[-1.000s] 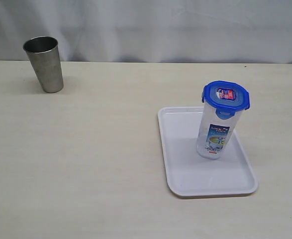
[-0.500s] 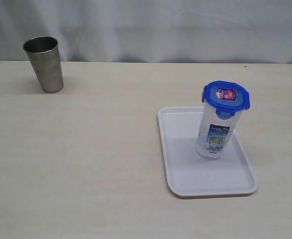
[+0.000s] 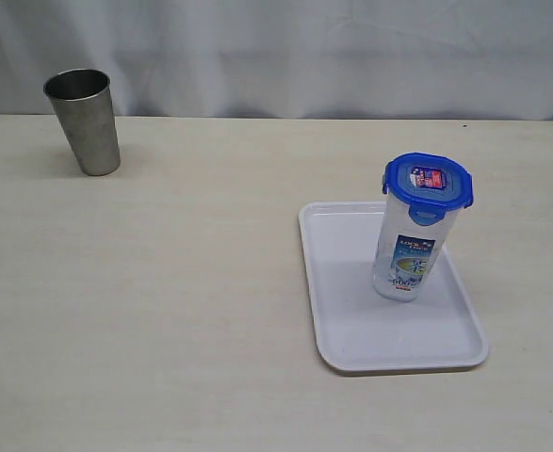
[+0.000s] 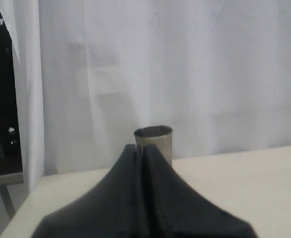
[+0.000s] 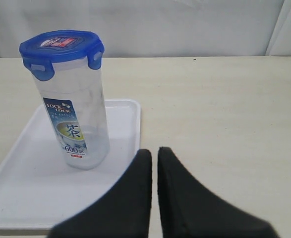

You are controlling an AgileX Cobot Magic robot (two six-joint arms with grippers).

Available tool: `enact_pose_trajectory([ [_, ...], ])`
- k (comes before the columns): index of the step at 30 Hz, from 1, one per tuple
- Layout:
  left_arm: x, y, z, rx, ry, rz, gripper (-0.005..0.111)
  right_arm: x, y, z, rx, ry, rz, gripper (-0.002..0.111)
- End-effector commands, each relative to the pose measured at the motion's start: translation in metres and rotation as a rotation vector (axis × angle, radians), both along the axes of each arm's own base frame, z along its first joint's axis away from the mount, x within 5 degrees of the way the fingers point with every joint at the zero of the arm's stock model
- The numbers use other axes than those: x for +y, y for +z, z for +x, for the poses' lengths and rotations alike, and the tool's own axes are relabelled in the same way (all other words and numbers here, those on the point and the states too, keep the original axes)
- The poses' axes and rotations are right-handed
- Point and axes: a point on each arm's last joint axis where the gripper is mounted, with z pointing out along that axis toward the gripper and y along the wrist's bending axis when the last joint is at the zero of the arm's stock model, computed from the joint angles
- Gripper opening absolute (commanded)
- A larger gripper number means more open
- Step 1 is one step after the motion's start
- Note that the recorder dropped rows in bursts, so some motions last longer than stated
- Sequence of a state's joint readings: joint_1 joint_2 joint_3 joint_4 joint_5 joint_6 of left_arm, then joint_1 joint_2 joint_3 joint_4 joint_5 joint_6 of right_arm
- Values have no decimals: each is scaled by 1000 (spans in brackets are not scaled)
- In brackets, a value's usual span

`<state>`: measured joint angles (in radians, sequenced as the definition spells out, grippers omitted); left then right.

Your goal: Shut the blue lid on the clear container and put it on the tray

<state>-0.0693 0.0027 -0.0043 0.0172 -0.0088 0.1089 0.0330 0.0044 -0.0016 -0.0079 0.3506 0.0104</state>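
The clear container [image 3: 410,254] stands upright on the white tray [image 3: 351,330], and the blue lid [image 3: 428,181] sits on its top with the flaps down. The right wrist view shows the same container [image 5: 76,124], lid [image 5: 61,45] and tray [image 5: 26,168]. My right gripper [image 5: 154,151] is shut and empty, held back from the tray's near edge, apart from the container. My left gripper [image 4: 140,147] is shut with nothing in it, far from the tray and pointing toward the steel cup. Neither gripper appears in the exterior view.
A tapered steel cup [image 3: 85,121] stands at the table's far left, also visible as the cup [image 4: 154,141] behind the left fingers. White curtain hangs behind the table. Bare tabletop [image 3: 182,282] lies between the cup and the tray.
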Motion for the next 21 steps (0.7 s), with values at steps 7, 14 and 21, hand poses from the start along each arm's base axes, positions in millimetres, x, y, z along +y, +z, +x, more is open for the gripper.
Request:
enact_pose_trajectory([
  [7, 1, -31, -2, 338, 15, -65, 0, 0, 0, 0, -12, -7, 1, 5],
  [14, 4, -31, -2, 339, 69, -144, 0, 0, 0, 0, -12, -7, 1, 5],
  [21, 5, -31, -2, 337, 82, -120, 0, 0, 0, 0, -12, -7, 1, 5],
])
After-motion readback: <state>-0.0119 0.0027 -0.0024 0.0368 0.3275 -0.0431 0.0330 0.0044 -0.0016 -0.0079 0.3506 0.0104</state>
